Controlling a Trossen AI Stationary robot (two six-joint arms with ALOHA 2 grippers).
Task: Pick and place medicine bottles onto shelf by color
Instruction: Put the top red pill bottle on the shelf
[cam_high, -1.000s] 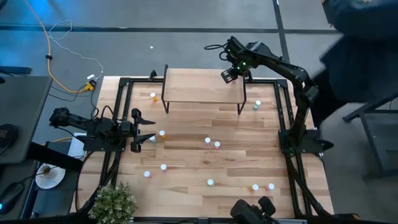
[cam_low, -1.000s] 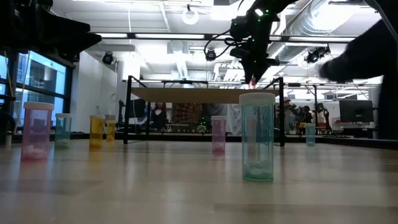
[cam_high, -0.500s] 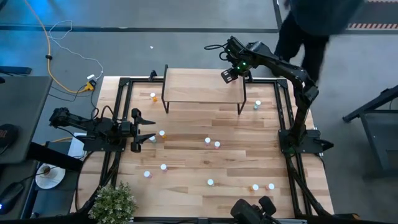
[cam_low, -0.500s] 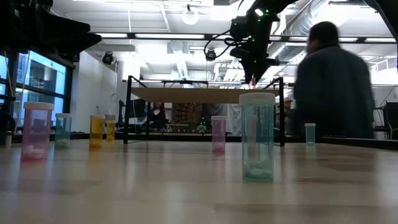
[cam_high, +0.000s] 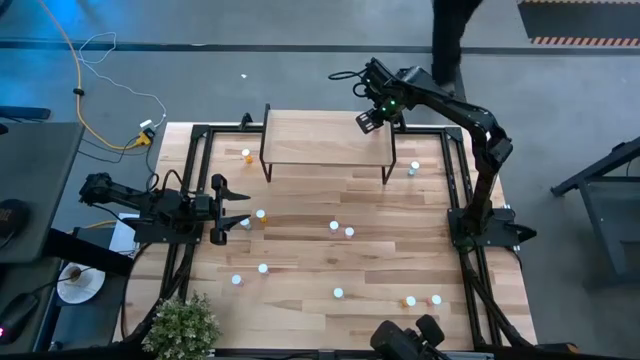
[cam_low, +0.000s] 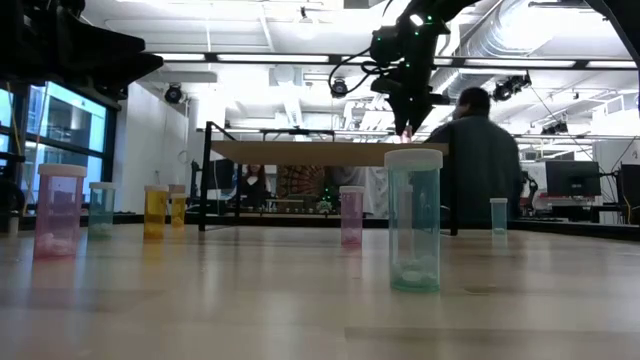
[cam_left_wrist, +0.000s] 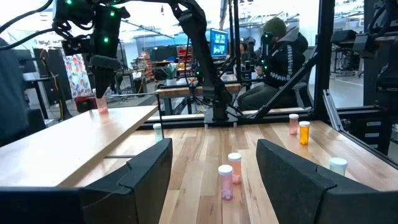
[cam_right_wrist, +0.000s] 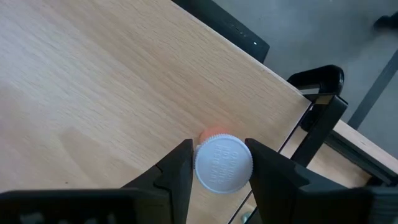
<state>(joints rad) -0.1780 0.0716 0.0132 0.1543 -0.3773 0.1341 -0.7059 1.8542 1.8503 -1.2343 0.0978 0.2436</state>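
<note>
Right gripper (cam_high: 367, 121), closed on a red medicine bottle (cam_right_wrist: 222, 161) held just over the shelf (cam_high: 320, 140) at its right end — no other bottle is seen placed there, roughly a dozen remaining on the table (cam_high: 300, 270) — while the left gripper (cam_high: 232, 209) waits partly open.

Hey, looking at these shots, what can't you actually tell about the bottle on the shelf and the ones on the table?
- Held bottle: right wrist view, its white cap hides its body; only a red glow shows against the shelf.
- Table bottles, high view: too small for colours.
- Right gripper: low view, bottle barely shows between the fingers.
- Left gripper: open, empty.
</note>
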